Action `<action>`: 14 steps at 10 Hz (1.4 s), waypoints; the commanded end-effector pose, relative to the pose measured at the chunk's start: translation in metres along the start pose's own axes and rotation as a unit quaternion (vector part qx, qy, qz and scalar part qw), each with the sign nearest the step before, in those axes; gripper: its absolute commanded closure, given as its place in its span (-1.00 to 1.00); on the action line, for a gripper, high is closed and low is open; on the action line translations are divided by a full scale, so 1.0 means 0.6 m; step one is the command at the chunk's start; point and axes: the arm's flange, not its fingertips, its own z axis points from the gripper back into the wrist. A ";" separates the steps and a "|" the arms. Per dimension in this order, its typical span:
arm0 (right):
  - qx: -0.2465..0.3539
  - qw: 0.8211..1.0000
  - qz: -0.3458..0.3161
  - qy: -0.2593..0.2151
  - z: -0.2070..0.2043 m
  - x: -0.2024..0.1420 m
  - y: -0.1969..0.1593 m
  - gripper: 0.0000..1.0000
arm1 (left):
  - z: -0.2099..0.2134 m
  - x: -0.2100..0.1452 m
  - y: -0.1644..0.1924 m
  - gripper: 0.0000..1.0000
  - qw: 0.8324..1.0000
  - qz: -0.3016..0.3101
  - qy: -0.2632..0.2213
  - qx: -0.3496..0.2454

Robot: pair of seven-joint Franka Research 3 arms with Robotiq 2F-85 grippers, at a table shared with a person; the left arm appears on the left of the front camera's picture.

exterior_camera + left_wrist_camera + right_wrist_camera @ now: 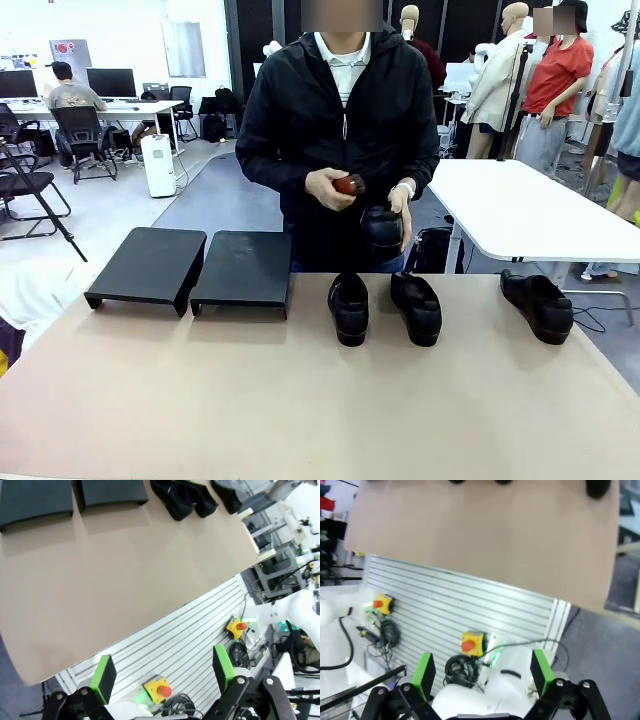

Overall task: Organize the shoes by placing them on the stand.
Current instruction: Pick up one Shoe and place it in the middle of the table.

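Three black glossy shoes rest on the tan table: one (349,307) and a second (416,306) side by side at the middle far edge, a third (538,304) at the far right. The person holds a fourth shoe (382,226) in one hand and a small brown object (348,184) in the other. Two black stands (146,264) (243,270) sit at the far left. My left gripper (164,675) is open, back off the table's near edge, with the shoes (182,500) and stands (35,500) far ahead. My right gripper (484,672) is open too, off the near edge.
Below both grippers lies a slatted aluminium base with yellow boxes bearing red buttons (159,689) (472,643). A white table (520,210) stands behind at the right. The person (340,110) stands at the far edge.
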 end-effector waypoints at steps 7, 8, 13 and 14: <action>-0.031 0.987 0.151 -0.047 -0.181 0.387 0.101 -1.00 | 0.005 0.000 0.001 -1.00 1.000 -0.007 0.000 -0.010; -0.023 0.988 0.141 -0.057 -0.133 0.338 0.083 -1.00 | 0.005 0.000 0.001 -1.00 1.000 -0.007 0.000 -0.010; -0.039 0.992 0.041 -0.114 -0.007 0.061 0.003 -1.00 | 0.005 0.000 0.001 -1.00 1.000 -0.007 0.000 -0.010; -0.032 0.992 0.045 -0.110 -0.018 0.060 0.002 -1.00 | 0.005 0.000 0.001 -1.00 1.000 -0.007 0.000 -0.010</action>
